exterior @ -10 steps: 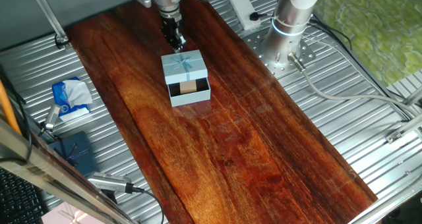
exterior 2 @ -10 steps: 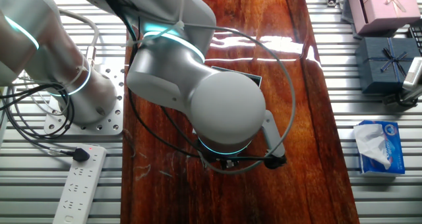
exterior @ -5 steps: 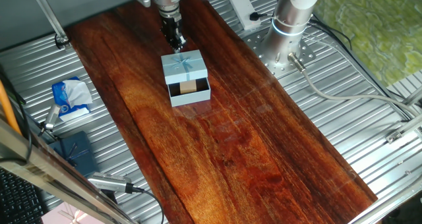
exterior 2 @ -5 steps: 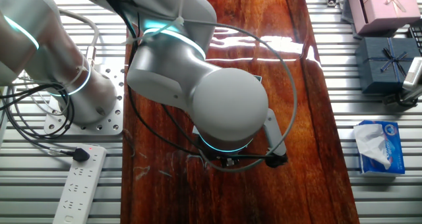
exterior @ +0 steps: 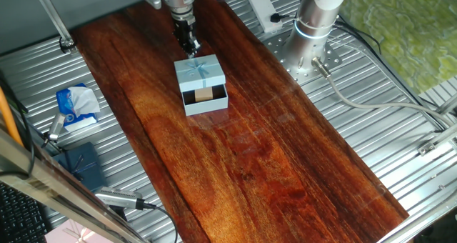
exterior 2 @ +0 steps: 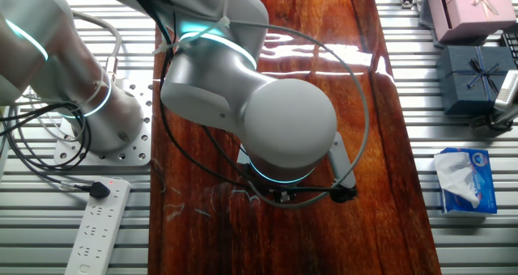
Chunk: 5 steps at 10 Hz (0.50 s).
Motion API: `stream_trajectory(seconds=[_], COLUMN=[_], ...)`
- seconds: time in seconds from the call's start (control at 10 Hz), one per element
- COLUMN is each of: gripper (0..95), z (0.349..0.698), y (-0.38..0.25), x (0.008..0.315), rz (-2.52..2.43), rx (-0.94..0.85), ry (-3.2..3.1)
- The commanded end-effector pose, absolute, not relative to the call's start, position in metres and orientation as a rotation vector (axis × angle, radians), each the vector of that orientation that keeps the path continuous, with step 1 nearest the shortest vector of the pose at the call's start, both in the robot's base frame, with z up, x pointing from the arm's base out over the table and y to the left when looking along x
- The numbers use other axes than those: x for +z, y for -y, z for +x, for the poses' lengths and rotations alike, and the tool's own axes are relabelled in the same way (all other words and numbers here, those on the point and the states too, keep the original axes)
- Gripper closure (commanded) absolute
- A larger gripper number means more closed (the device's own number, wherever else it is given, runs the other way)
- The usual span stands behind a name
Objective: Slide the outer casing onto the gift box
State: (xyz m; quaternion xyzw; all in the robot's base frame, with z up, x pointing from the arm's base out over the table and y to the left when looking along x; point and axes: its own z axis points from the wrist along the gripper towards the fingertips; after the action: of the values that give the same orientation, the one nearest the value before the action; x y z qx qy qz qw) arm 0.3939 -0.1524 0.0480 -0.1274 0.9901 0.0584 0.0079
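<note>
The outer casing (exterior: 199,72), a light-blue sleeve with a ribbon bow on top, lies on the wooden board (exterior: 271,164). It covers most of the gift box (exterior: 206,100), whose open near end sticks out and shows dark lining and a tan block (exterior: 204,94). My gripper (exterior: 189,47) points down just behind the casing's far edge, with its jaws closed together and holding nothing. It is at or against that edge. In the other fixed view the arm's wrist (exterior 2: 287,129) hides the casing, the box and the gripper.
A tissue pack (exterior: 75,106) and a dark navy box (exterior: 80,164) lie left of the board. They show in the other fixed view too, the pack (exterior 2: 461,180) and the navy box (exterior 2: 476,77), beside a pink box (exterior 2: 473,4). A power strip (exterior 2: 95,226) lies by the arm base (exterior: 314,28).
In the other fixed view the arm's wrist has shifted slightly to the right and up. The casing and the gift box look nearly unchanged.
</note>
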Motion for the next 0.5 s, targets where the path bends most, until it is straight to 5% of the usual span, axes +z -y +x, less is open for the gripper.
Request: stream_trajectory(seconds=[0.1, 0.5], gripper=[95.0, 95.0], z=[0.3944, 0.3962], y=[0.1521, 0.1470], x=[0.0491, 0.0508], rz=[-0.400, -0.387], rx=[0.183, 0.184], ry=[-3.100, -3.112])
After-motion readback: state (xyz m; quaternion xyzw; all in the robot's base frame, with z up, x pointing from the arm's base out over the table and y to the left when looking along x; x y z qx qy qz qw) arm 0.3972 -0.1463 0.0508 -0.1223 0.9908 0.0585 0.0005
